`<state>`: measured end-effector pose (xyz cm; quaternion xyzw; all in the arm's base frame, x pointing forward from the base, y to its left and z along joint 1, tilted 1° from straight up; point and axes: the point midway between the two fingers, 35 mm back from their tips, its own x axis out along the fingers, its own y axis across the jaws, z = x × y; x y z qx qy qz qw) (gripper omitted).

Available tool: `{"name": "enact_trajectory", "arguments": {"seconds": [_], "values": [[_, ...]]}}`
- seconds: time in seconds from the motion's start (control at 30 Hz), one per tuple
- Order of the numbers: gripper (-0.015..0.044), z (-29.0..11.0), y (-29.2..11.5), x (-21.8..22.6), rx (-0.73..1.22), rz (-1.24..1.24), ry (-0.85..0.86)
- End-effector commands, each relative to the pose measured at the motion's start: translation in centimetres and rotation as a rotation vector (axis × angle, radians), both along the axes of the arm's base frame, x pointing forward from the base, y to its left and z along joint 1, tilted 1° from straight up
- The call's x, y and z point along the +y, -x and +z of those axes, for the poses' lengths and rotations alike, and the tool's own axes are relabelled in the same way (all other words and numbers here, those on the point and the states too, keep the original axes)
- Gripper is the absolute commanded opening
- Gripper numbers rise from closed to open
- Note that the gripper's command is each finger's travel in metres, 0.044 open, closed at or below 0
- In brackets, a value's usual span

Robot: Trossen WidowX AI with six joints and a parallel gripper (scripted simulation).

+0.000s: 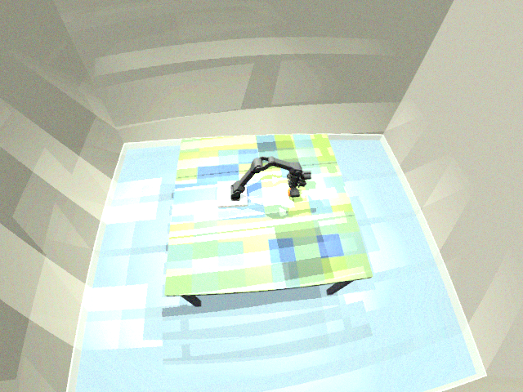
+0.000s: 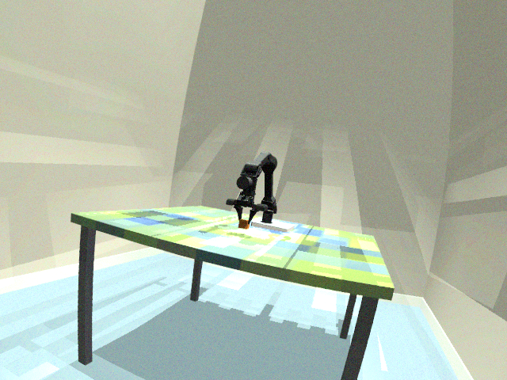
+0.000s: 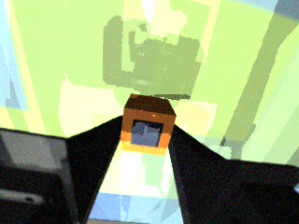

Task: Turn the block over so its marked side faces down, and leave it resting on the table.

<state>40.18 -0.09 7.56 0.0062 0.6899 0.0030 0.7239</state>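
A small orange block (image 3: 149,122) (image 2: 244,223) (image 1: 289,192) sits between my two black fingers. Its marked side, a grey-blue square, faces the wrist camera. My gripper (image 3: 147,123) (image 2: 245,221) (image 1: 292,192) is shut on the block, one finger on each side of it. In the exterior view the block is at or just above the patterned table (image 2: 327,261) (image 1: 253,269), near the table's middle. I cannot tell whether it touches the table.
A flat white base plate (image 2: 278,225) (image 1: 230,198) lies under the arm's base, just beside the gripper. The table's edges are far from the block on all sides.
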Motion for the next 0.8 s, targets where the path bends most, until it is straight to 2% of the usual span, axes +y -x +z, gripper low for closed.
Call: {"name": "enact_trajectory", "arguments": {"seconds": [0.0,0.77], "values": [[0.0000,0.04,-0.05,0.05,-0.016,0.002,-0.004],[0.0000,-0.80,-0.27,0.07,-0.331,-0.003,-0.003]]}}
